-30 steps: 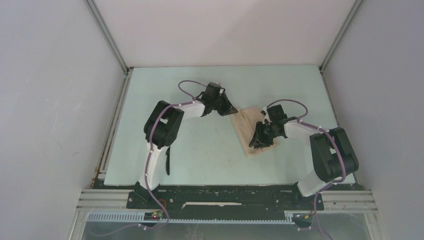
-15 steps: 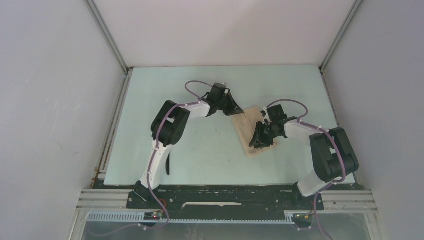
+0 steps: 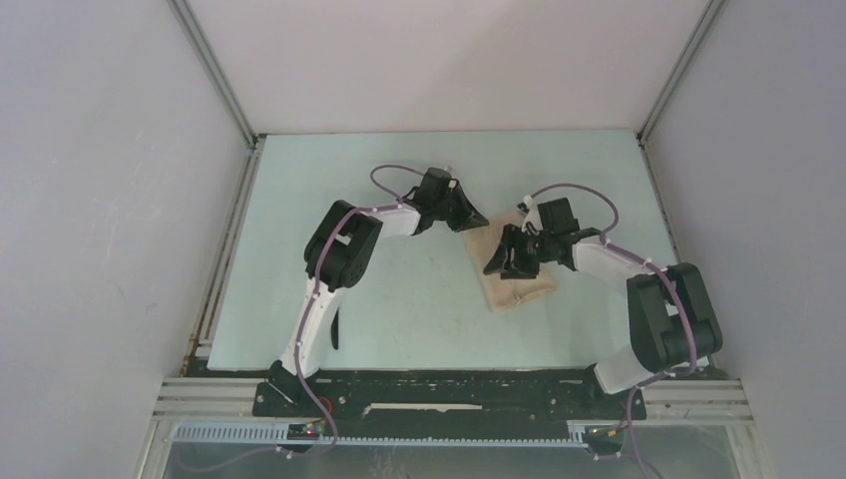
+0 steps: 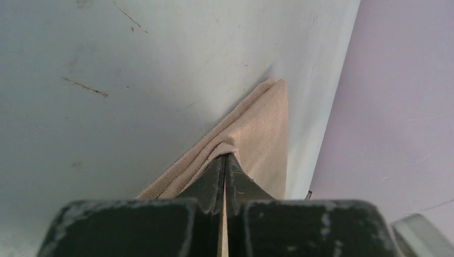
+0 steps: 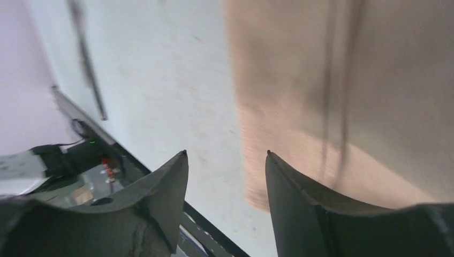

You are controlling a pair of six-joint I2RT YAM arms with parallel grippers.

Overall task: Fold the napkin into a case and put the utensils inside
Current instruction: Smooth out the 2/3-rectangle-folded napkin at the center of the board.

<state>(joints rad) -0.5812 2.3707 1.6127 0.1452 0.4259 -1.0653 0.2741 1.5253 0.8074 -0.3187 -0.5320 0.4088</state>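
Top view first: the folded napkin (image 3: 521,291) lies just right of centre on the pale green table (image 3: 399,299), a beige packet running from upper left down toward lower right. The left gripper (image 3: 476,222) is right on its upper left corner. The left wrist view settles the grip. The two dark fingers (image 4: 206,184) are pressed tight together, with a ridge of the beige cloth nipped between their tips. The stacked layers fan away toward the upper right of that frame, and the far corner lies flat on the table.

Now the right gripper (image 3: 496,266): it sits over the middle of the napkin, just below and to the right of the left one, the two close but apart. The right wrist view is smeared with blur, yet the fingers (image 5: 166,187) stand clearly spread, with nothing gripped and mostly bare table in the gap. The napkin fills the upper right of that frame, its edge running down just inside the right-hand finger. Whether a fingertip touches the cloth, I cannot tell.

The black knife (image 3: 335,325) lies well apart from all this, at the lower left of the table in the top view, just beside the left arm's lower link. A thin dark streak at the upper left of the right wrist view is too blurred to name.
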